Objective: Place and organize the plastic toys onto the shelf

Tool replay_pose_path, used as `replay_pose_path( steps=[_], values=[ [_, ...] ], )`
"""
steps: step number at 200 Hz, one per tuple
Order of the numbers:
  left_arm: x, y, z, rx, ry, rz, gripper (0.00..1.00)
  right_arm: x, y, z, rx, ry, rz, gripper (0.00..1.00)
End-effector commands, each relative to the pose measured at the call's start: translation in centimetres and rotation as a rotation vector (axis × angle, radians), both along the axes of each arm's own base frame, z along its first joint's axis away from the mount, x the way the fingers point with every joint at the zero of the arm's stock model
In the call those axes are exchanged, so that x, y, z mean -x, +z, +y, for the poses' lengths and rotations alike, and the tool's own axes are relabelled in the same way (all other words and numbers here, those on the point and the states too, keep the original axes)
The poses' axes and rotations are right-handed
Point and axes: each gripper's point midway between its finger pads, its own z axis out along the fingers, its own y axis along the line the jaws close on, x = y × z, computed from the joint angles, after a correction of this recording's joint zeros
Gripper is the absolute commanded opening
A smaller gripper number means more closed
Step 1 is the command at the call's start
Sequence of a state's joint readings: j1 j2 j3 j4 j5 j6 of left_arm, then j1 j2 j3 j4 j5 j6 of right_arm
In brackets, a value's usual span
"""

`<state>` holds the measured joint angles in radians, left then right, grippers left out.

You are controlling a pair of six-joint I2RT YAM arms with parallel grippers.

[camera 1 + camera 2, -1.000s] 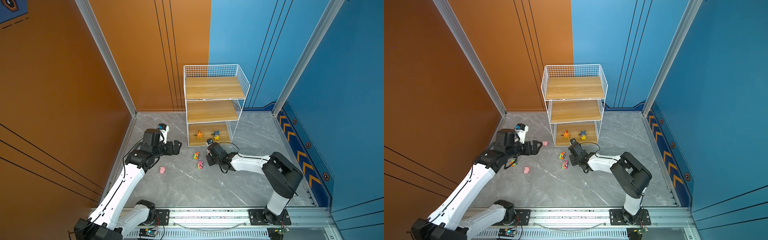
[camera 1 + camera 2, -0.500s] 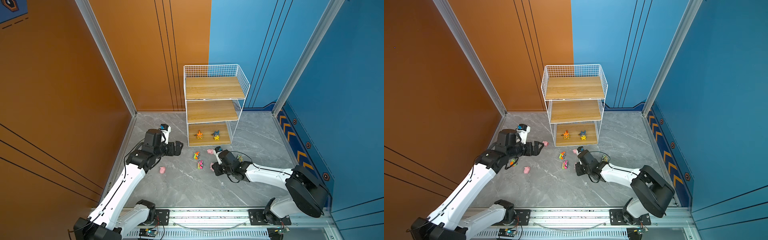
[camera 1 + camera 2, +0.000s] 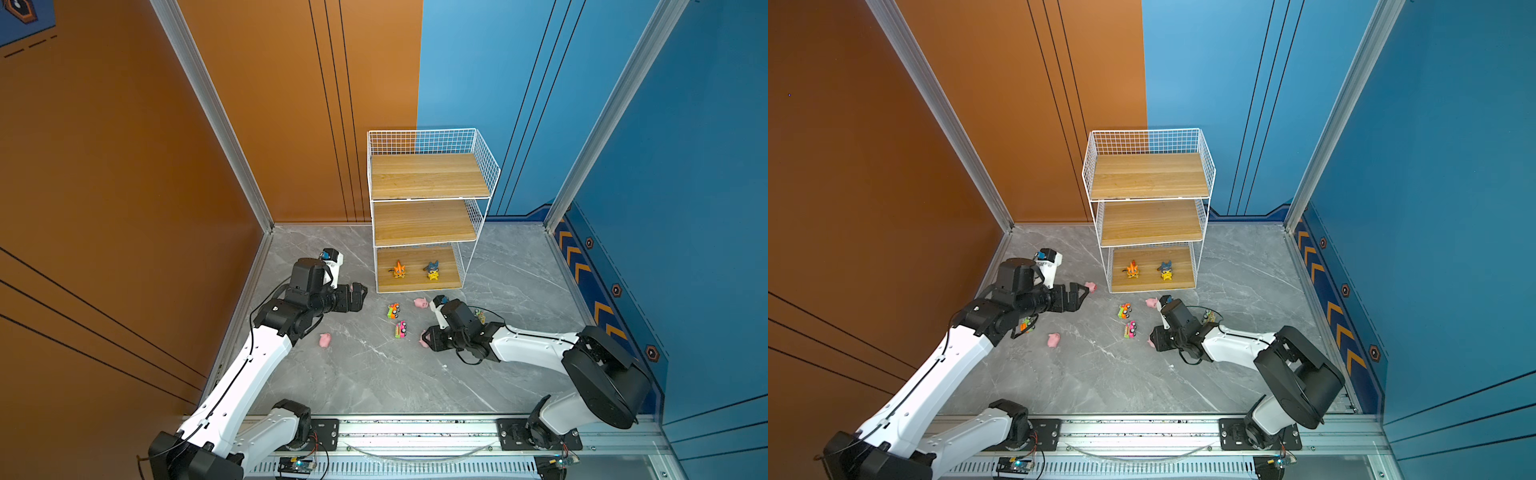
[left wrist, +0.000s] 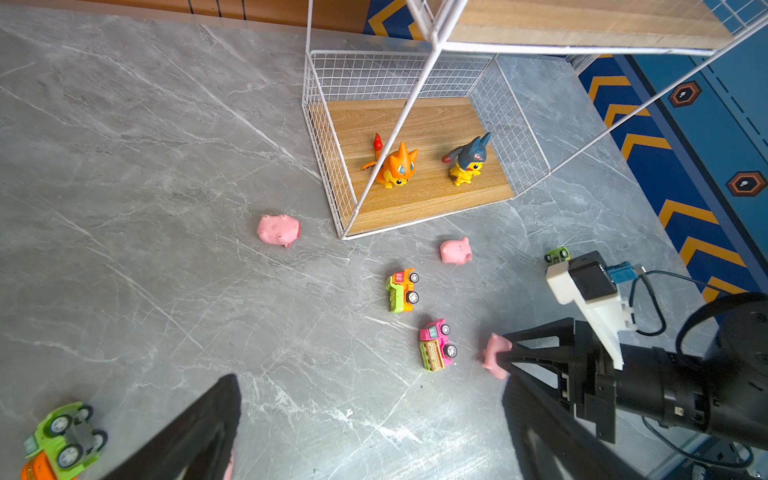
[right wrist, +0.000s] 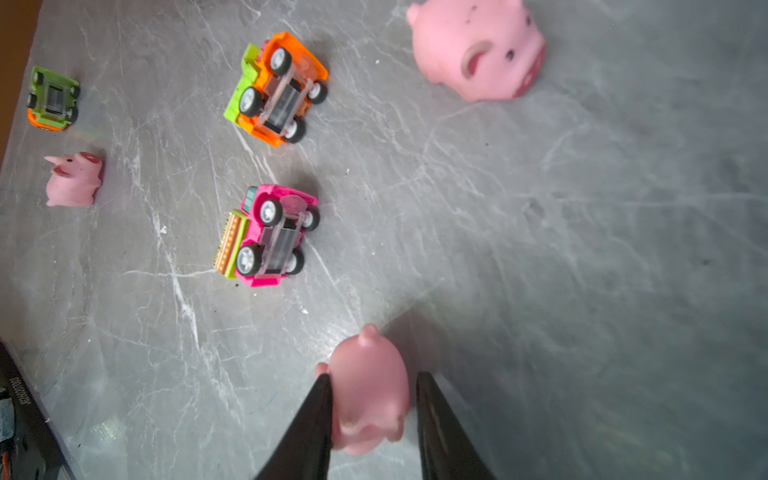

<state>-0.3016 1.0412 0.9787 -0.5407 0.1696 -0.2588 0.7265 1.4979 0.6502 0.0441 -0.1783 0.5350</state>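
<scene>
Near R hand: pink car, orange car

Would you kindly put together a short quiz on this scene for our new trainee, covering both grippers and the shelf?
1. Multiple choice: between the fingers of the right gripper sits: A) a pig; B) a pink car; C) nothing.
2. True or false: the jaws of the left gripper are shut.
3. Count: how many toys stand on the bottom board of the shelf?

Key
1. A.
2. False: they stand wide open, with nothing between them.
3. Two: the orange figure and the blue-and-yellow figure.
</scene>
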Motion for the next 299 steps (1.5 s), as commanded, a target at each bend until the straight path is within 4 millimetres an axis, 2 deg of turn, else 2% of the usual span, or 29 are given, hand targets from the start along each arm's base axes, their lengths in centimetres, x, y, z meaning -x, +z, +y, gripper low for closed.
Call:
replay_pose_path(
  steps=[1, 16, 63, 83, 108, 114, 149, 174, 213, 299],
  values=[
    [0.1, -0.2, -0.3, 0.001, -0.018, 0.000, 0.99, 0.5, -0.4, -2.3, 0.078, -0.024, 0.003, 0.36],
    [0.2, -0.3, -0.2, -0.001, -0.017, 0.001, 0.99, -0.1, -0.2, -4.0, 0.103, -0.064, -0.002, 0.37],
    [0.2, -0.3, -0.3, 0.000, -0.018, 0.001, 0.99, 0.6, -0.2, -6.2, 0.180, -0.092, -0.003, 0.37],
    [0.2, -0.3, -0.3, 0.000, -0.020, 0.003, 0.99, 0.7, 0.4, -6.9, 0.195, -0.115, -0.033, 0.37],
    [0.2, -0.3, -0.4, 0.004, -0.022, 0.002, 0.99, 0.0, 2.5, -7.0, 0.202, -0.143, -0.105, 0.37],
    [0.2, -0.3, -0.4, 0.004, -0.022, 0.003, 0.99, 0.4, 3.0, -6.0, 0.197, -0.117, -0.121, 0.37],
    [0.3, -0.3, -0.4, 0.004, -0.022, 0.001, 0.99, -0.6, 4.4, -4.2, 0.222, -0.126, -0.170, 0.37],
    [0.4, -0.2, -0.5, 0.007, -0.025, 0.000, 0.99, -1.2, 4.0, -3.3, 0.259, -0.131, -0.170, 0.35],
    [0.4, 0.0, -0.6, 0.010, -0.027, -0.003, 0.99, -1.2, 2.2, -2.8, 0.291, -0.126, -0.128, 0.32],
    [0.4, -0.3, -0.7, 0.007, -0.031, 0.003, 0.99, 0.2, -0.4, -3.5, 0.339, -0.113, -0.074, 0.31]
  ],
)
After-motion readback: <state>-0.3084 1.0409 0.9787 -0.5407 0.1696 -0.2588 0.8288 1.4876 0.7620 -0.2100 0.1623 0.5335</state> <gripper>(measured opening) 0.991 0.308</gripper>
